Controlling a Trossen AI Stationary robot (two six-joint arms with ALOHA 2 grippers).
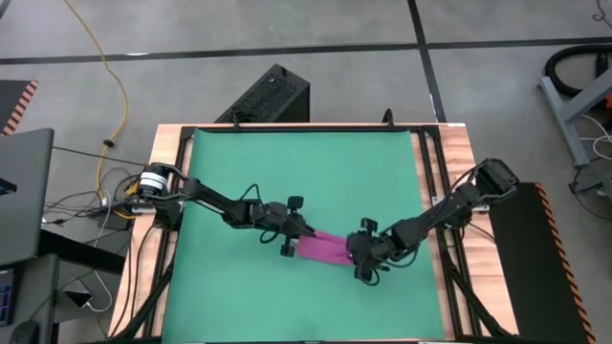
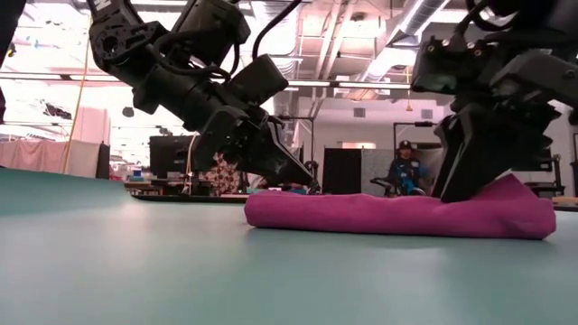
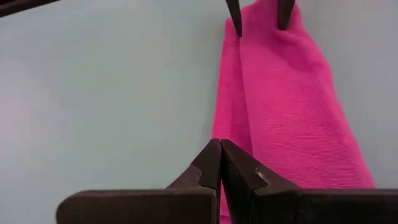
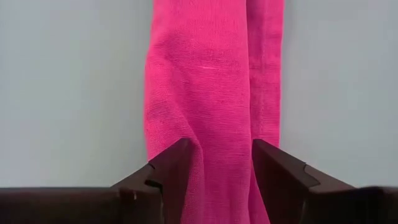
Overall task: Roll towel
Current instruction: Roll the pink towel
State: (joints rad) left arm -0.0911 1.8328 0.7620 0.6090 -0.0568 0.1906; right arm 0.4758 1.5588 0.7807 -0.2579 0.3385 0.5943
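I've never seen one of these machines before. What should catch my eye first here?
The bright pink towel, folded into a long narrow band, lies near the middle of the green mat. Two dark arms meet at its two ends. The left end effector is shut at one end, and the right end effector straddles the other end, fingers apart with cloth between them.

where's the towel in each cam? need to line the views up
High view: the towel lies on the green mat, lower middle, between the left gripper and the right gripper.
Low view: a flat band right of centre.
Left wrist view: runs from top centre to lower right.
Right wrist view: runs down the centre, between that arm's fingers.
Shared landmark: the green mat under it.
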